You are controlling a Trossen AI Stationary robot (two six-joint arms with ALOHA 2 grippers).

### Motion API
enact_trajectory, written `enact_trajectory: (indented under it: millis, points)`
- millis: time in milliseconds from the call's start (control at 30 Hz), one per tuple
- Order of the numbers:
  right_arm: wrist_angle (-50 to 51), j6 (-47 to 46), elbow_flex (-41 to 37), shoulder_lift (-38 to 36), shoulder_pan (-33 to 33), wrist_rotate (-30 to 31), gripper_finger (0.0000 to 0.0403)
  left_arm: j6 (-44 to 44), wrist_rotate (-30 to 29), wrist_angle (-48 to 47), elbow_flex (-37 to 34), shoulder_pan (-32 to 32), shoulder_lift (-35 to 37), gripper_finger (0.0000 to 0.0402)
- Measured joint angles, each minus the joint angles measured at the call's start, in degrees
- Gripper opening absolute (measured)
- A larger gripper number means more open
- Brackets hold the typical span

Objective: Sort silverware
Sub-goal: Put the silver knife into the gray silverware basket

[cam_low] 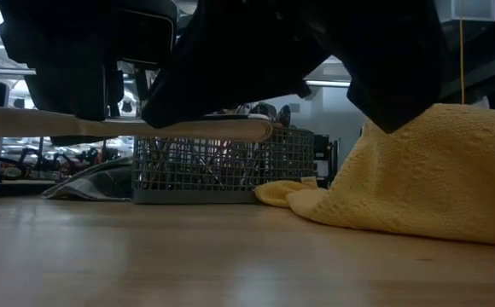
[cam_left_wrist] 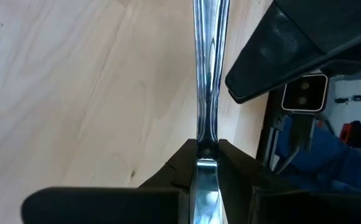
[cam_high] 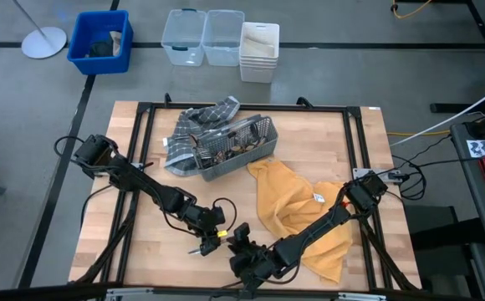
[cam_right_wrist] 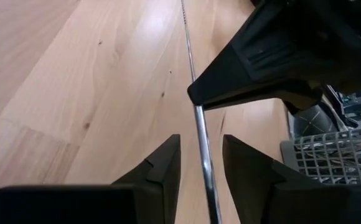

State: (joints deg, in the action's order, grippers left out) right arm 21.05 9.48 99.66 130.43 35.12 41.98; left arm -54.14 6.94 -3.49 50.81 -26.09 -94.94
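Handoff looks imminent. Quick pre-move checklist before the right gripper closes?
1. Left gripper shut on utensil: ok.
2. Utensil between right fingers: ok.
3. Right gripper open, not touching the handle: ok.
4. Left arm close above right gripper, clearance: cannot tell.
5. Fork, spoon or knife: cannot tell.
6. Caddy upright on table, beside yellow towel: ok.

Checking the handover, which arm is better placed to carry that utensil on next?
Left. The left claw is already shut on the slim shiny silver utensil; the right claw is open with the handle between its fingers.
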Motion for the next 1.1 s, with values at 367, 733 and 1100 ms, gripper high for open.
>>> enact_trajectory:
  millis: [367,733,1100]
  points:
    - [0.1,-0.2,0.0,0.0,-2.3,-2.9,0.012,-1.2,0.8,0.0,0.0,0.0,0.0,0.004]
    - [0.1,-0.2,0.0,0.0,-3.1,-4.6,0.012,-1.0,0.9,0.1,0.0,0.0,0.0,0.004]
    - [0.1,-0.2,0.0,0.0,-3.9,-7.8,0.0061,-1.5,1.5,1.9,0.0,0.0,0.0,0.004]
